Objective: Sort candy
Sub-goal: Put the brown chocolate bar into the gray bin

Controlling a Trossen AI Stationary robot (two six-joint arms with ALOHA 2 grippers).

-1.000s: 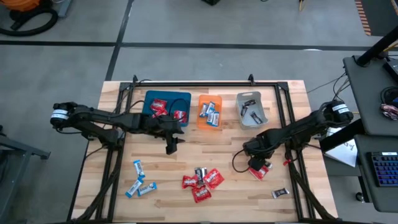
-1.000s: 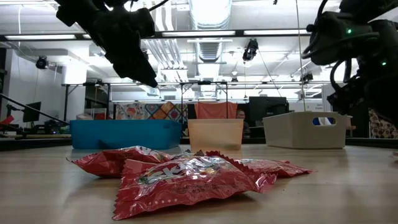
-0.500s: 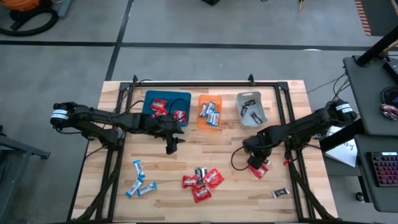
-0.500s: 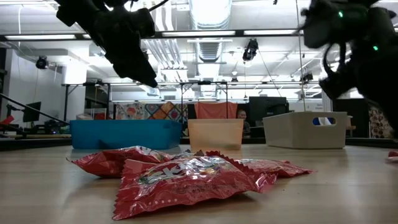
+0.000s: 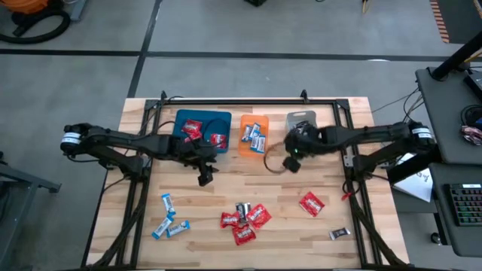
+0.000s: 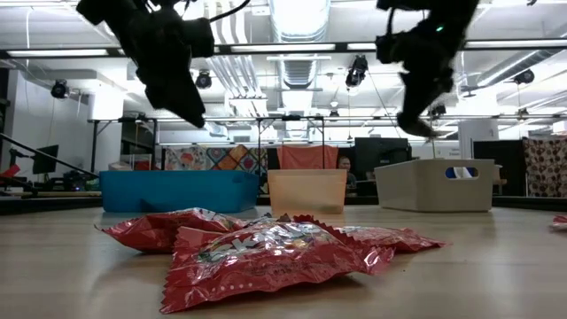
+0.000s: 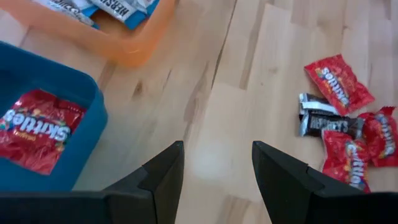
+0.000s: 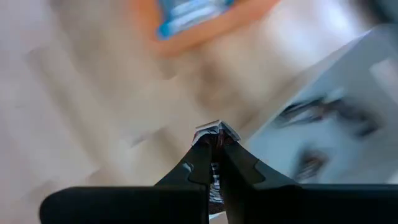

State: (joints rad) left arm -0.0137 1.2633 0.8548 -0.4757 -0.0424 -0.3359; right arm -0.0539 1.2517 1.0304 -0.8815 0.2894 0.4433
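Count, from above:

- Trays: three are standing in a row: one blue tray (image 5: 215,120), one orange tray (image 5: 254,154), one grey tray (image 5: 301,117).
- Red sweets (image 5: 258,216): four are lying loose on the table (image 5: 188,181), three bunched and one apart. At least two more are sitting in the blue tray.
- Blue-and-white sweets (image 5: 167,202): three are lying loose. Several are filling the orange tray, and their wrappers are overlapping too much for a firm count.
- Dark sweets (image 7: 326,124): three are lying loose, two in the red bunch and one apart.
- Pinched sweet (image 8: 211,130): one is sitting between the closed fingertips of the right gripper (image 8: 211,146).
- Grey tray contents: an arm is covering them, so no count.
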